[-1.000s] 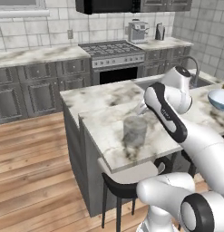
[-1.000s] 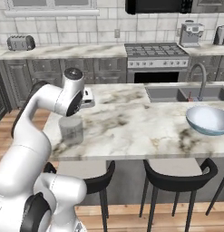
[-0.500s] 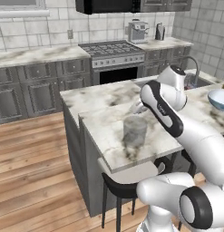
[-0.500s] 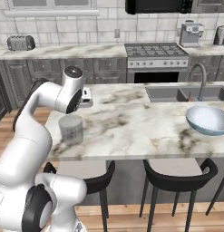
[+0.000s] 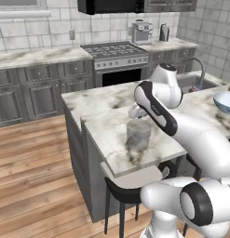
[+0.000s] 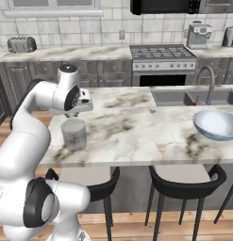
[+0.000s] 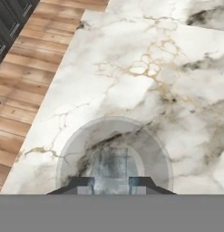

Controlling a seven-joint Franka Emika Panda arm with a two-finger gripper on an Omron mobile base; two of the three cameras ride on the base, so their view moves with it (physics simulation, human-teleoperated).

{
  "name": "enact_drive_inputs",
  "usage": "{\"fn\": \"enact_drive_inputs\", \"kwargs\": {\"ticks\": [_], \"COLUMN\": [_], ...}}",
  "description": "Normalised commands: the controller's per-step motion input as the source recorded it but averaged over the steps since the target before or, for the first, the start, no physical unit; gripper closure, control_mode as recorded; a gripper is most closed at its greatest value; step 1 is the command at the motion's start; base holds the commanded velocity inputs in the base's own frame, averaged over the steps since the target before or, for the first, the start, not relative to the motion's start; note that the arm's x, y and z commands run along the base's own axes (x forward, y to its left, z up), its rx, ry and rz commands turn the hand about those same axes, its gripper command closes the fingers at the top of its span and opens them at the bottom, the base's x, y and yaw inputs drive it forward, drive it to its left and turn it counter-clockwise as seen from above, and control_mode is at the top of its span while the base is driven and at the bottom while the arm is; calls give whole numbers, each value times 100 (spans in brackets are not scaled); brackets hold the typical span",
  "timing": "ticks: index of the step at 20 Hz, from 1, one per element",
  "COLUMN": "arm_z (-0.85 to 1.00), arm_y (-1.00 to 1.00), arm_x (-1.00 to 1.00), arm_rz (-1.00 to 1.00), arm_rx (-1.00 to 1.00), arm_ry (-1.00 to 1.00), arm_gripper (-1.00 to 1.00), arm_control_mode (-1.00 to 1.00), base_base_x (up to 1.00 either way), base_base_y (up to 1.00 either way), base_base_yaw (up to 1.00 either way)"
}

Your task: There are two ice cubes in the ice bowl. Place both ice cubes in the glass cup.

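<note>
The glass cup point(image 5: 138, 135) point(image 6: 73, 134) stands near the island counter's front corner, a translucent grey tumbler. My gripper point(image 5: 135, 113) point(image 6: 78, 109) hangs just above its mouth. In the hand view the cup's rim point(image 7: 70, 152) rings the gripper point(image 7: 111, 183), and a pale squarish ice cube point(image 7: 112, 164) fills the gap between the two fingertips point(image 7: 81, 183), so the gripper looks shut on it. The ice bowl point(image 5: 224, 101) point(image 6: 216, 124) sits far off at the counter's other end; I cannot make out a cube inside it.
A sink with a curved faucet point(image 6: 205, 82) is set into the counter behind the bowl. Black stools point(image 6: 181, 186) stand under the counter's front edge. The stove point(image 6: 160, 52) and toaster point(image 6: 21, 44) line the back wall. Wooden floor point(image 7: 22, 90) drops off beside the cup.
The arm has swung the gripper from beside the cup to straight above its mouth. The cup and the bowl have stayed in place.
</note>
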Motion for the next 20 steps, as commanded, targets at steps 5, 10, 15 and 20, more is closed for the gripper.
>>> {"fn": "enact_drive_inputs", "kwargs": {"ticks": [5,10,15,20], "arm_z": [-17,0,-7,-6], "arm_y": [2,0,0,0], "arm_x": [0,0,14,24], "arm_rz": [0,0,0,0], "arm_rx": [-12,3,4,0], "arm_ry": [-4,0,0,0], "arm_gripper": [100,100,100,100], "arm_control_mode": [-100,-100,-100,-100], "base_base_x": [0,0,0,0], "base_base_y": [0,0,0,0], "base_base_yaw": [0,0,0,0]}}
